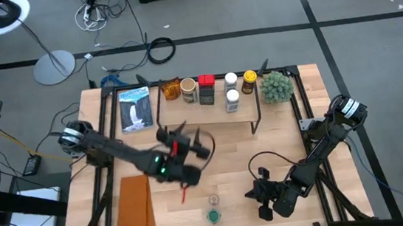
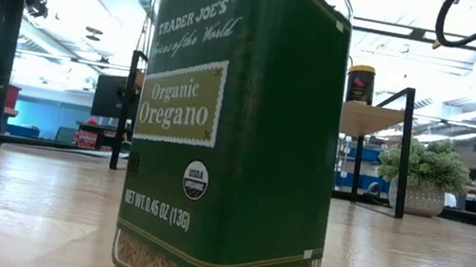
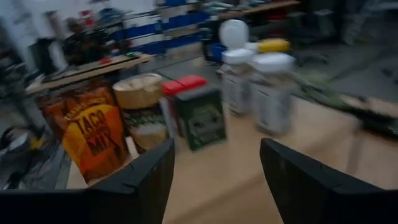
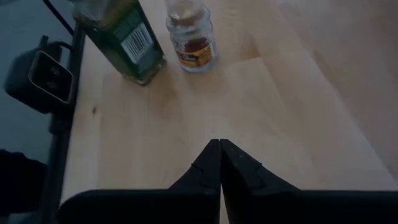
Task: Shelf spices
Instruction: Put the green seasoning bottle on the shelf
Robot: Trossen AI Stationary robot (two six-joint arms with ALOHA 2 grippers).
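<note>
**Spices partly shelved**

While the desk (image 1: 295, 156) carries the shelf (image 1: 209, 112) with most spices (image 1: 218, 90), the left gripper (image 1: 189, 140) hangs before the shelf, fingers apart and empty; the right gripper (image 1: 263, 200), pressed together, sits beside the oregano jar (image 1: 213, 216).

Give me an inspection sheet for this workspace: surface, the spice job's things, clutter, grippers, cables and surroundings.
Surface: light-wood table, mostly bare in the middle.
Job's things: shelf at the far edge carries several spices, among them a red tin and white-capped jars; the oregano jar and a small clear jar stand at the near edge.
Clutter: orange cloth, blue-and-white packet, spiky green plant ball.
Grippers: left gripper open and empty, in front of the shelf; right gripper shut, empty, low over the near right of the table.
Cables: loose coils on the floor.
Surroundings: lamp stand, grey floor.
</note>
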